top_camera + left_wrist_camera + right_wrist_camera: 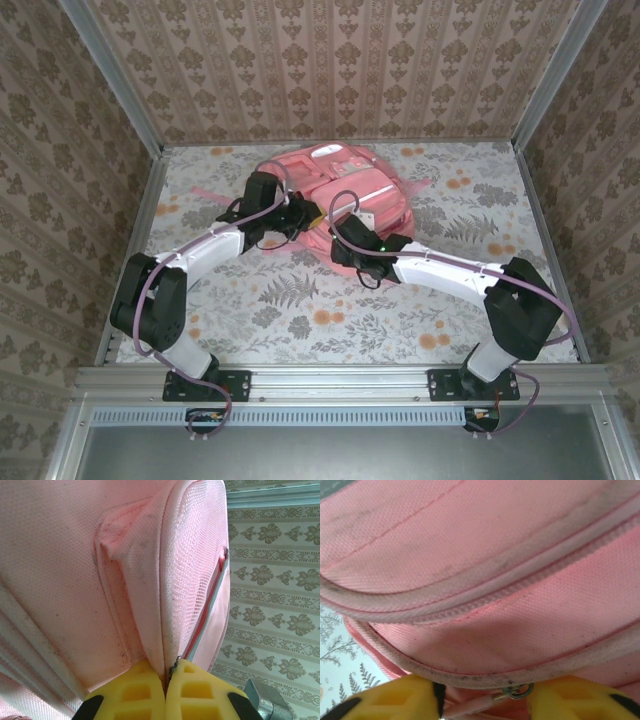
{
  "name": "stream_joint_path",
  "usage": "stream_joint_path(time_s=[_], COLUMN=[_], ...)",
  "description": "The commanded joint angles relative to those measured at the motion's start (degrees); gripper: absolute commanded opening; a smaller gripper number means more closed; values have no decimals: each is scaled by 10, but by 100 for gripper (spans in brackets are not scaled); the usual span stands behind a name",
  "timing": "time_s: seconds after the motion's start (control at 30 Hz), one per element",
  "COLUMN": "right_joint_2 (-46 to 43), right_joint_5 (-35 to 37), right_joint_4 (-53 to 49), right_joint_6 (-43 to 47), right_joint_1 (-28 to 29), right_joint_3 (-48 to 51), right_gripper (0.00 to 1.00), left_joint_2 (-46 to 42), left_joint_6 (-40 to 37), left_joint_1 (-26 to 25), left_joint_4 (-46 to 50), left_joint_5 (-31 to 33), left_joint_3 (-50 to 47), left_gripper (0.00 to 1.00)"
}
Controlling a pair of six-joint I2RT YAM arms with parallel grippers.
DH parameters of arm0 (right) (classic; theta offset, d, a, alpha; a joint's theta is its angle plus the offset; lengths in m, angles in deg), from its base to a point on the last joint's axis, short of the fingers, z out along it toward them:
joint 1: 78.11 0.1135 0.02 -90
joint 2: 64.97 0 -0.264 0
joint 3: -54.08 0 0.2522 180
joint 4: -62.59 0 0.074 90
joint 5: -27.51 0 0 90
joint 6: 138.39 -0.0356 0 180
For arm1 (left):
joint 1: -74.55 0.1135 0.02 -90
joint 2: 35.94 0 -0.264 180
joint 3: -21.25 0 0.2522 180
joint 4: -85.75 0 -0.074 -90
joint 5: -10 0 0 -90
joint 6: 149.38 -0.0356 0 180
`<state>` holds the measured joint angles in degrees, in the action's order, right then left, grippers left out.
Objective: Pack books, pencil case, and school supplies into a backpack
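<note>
Backpack [345,165]: lies at the far middle of the desk [300,310], both tools against it.
Left tool [166,690]: pads together, pinching a backpack seam.
Right tool [485,702]: fingers apart, zipper ring [517,691] between them.

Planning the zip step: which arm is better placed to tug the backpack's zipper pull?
Right: the right tool stands open around the zipper pull, while the left tool is shut on the backpack seam, likely bracing it.

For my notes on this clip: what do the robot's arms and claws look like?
Left arm and right arm have white curved links between bulky black joints, with mauve cables looping alongside. Left claw and right claw have blocky yellow fingers with recessed pockets and black outer edges.
</note>
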<state>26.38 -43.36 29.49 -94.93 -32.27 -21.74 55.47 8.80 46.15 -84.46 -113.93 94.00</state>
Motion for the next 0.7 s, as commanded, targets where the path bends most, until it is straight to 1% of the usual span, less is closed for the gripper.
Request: stream_joint_path(time_s=[0.0,0.07,0.17,0.37,0.47,0.67], right_joint_2=[3,-7,-13,-17,-23,-38], right_joint_5=[57,56,53,50,34,-50], right_joint_4=[-43,-51,-66,-92,-100,-109], right_joint_6=[-9,0,20,56,86,172], right_joint_1=[-2,-2,-2,-3,-4,-24], right_joint_3=[-18,-13,-14,-27,-29,-24], right_gripper=[33,25,18,11,11,15], left_joint_2=[-34,-34,-36,-38,-37,-35], left_joint_6=[-4,-7,-10,-24,-35,-57], left_joint_1=[6,8,11,17,19,45], left_joint_4=[-55,-54,-50,-33,-22,-2], left_joint_5=[-25,-25,-25,-19,-17,-17], left_joint_3=[33,32,32,36,36,34], left_gripper=[0,0,0,0,0,0])
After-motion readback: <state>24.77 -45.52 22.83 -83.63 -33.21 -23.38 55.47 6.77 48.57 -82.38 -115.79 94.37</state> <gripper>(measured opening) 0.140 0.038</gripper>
